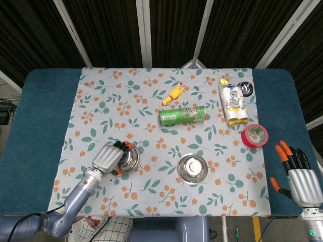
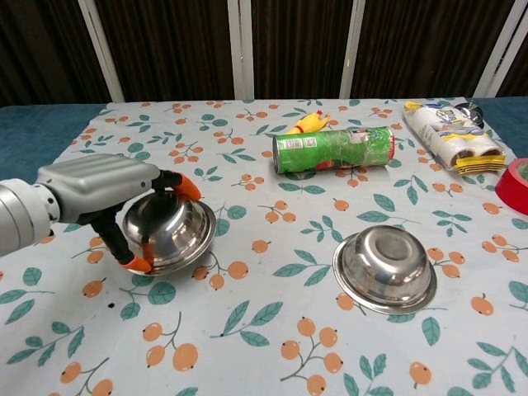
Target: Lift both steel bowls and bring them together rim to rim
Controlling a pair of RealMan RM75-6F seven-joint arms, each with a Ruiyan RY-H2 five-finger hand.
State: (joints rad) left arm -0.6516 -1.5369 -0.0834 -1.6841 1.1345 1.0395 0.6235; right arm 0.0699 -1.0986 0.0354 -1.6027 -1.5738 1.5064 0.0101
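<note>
Steel bowl on the left (image 1: 127, 158) sits in the grasp of the left hand (image 1: 107, 158), seen from the head camera near the front left of the floral tablecloth (image 1: 101, 91), fingers wrapped over its rim. A second steel bowl (image 1: 192, 168) rests on the cloth to its right, well apart, untouched. The right hand (image 1: 297, 177) hangs past the cloth's front right corner, fingers spread, holding nothing. A green can (image 1: 183, 115) lies on its side mid-table.

From the chest camera, the left hand (image 2: 103, 198) clasps the left bowl (image 2: 171, 233), tilted, its near edge seemingly off the cloth, orange fingertips (image 2: 186, 186) hooked over the rim. The second bowl (image 2: 385, 267) stands flat, opening down.
</note>
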